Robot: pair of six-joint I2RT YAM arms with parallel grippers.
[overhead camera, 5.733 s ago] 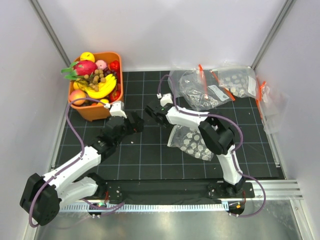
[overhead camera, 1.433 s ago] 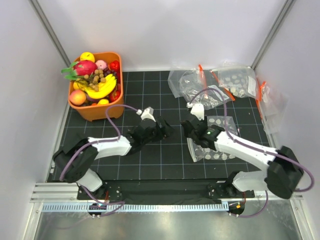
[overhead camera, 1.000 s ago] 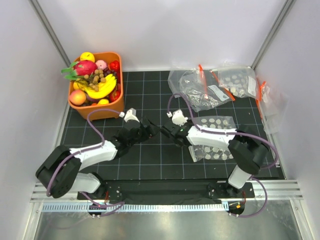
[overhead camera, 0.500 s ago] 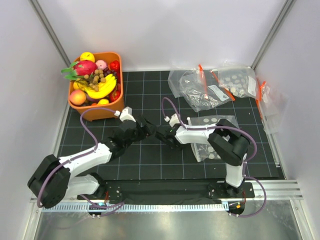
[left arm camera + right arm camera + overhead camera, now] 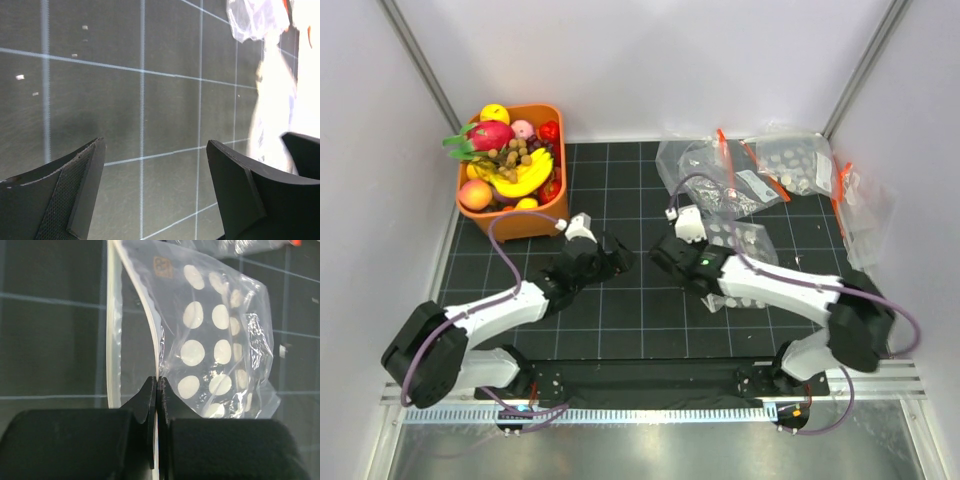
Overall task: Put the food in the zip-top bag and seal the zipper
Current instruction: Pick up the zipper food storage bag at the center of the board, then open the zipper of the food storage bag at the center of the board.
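Note:
The yellow banana bunch (image 5: pixel 525 175), the brown ball cluster (image 5: pixel 515 152) and the peach (image 5: pixel 475 193) lie in the orange basket (image 5: pixel 510 226) at the back left. The clear dotted zip-top bag (image 5: pixel 745 238) lies mid-mat, partly under my right arm. My right gripper (image 5: pixel 672 262) is shut on one lip of the bag's mouth (image 5: pixel 158 382). The pale zipper strip (image 5: pixel 114 330) runs along the other lip, so the mouth gapes; the dotted bag (image 5: pixel 215 340) extends ahead. My left gripper (image 5: pixel 616 258) is open and empty (image 5: pixel 155 150) over the bare mat, just left of the bag.
The basket also holds a magenta dragon fruit (image 5: pixel 488 133) and other toy fruit. Several spare clear bags with orange tabs (image 5: pixel 720 170) (image 5: pixel 790 160) lie at the back right, one against the right wall (image 5: pixel 860 210). White walls enclose the black grid mat (image 5: pixel 620 310).
My right arm has swung its elbow out to the right, and its gripper has shifted right with the bag's lip. My left gripper has moved a little to the right.

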